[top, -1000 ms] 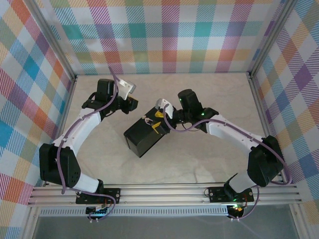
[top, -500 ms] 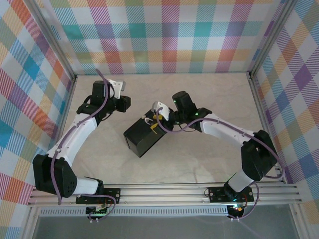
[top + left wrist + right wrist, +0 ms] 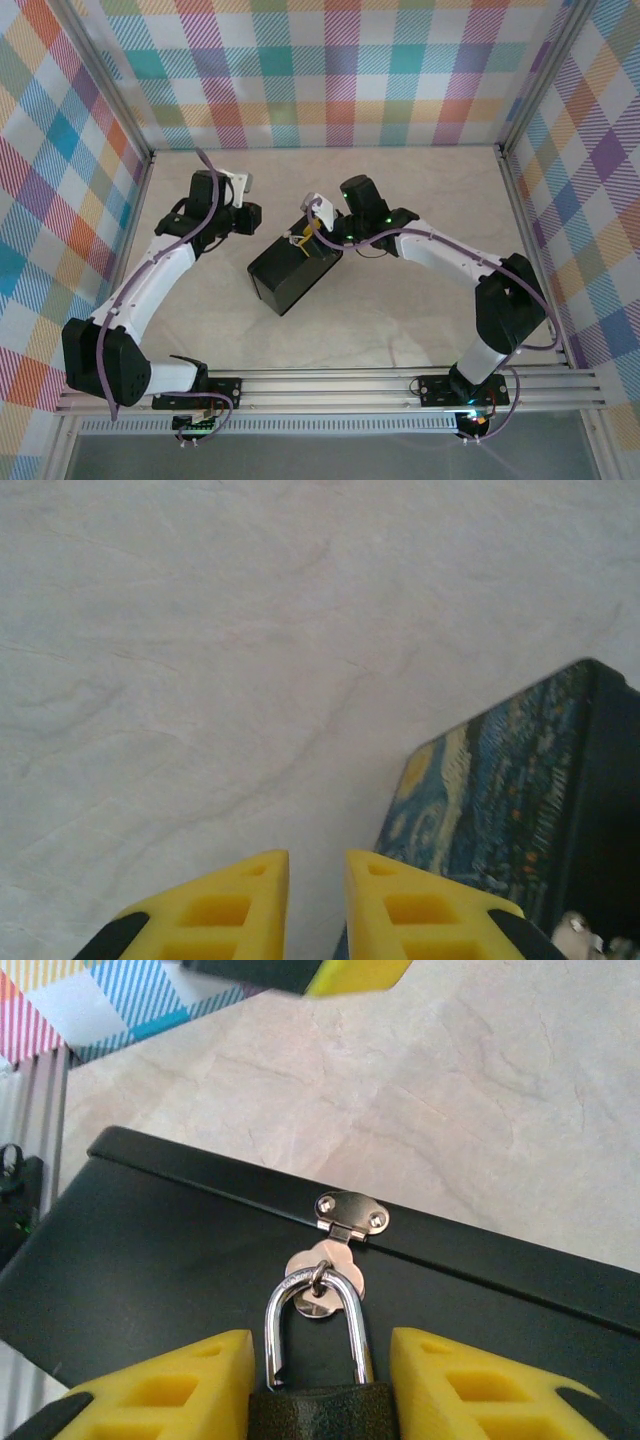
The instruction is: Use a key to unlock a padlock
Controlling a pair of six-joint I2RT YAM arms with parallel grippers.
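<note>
Black box [image 3: 285, 280] sits mid-table [image 3: 400, 310], turned at an angle. Padlock [image 3: 320, 1410] hangs on the box's far-right side. Its silvery shackle [image 3: 272, 1325] is threaded through the ring of the metal hasp [image 3: 350, 1215], just below the lid edge. The shackle looks open, one end just above the dark body.

Right gripper [image 3: 320, 1345] is at that far-right edge of the box, seen from the top at [image 3: 308, 232]. Its yellow fingers [image 3: 170, 1390] sit one on each side of the padlock body, tight against it with no gap visible, so it is clamped on the padlock.

Left gripper [image 3: 317, 865] is to the left of the box, near its far-left corner [image 3: 248, 214] and over bare table. The painted blue-and-yellow lid [image 3: 470, 800] is just right of its tips. The yellow tips are close together with a slim gap. Cannot tell if anything is pinched further back.
</note>
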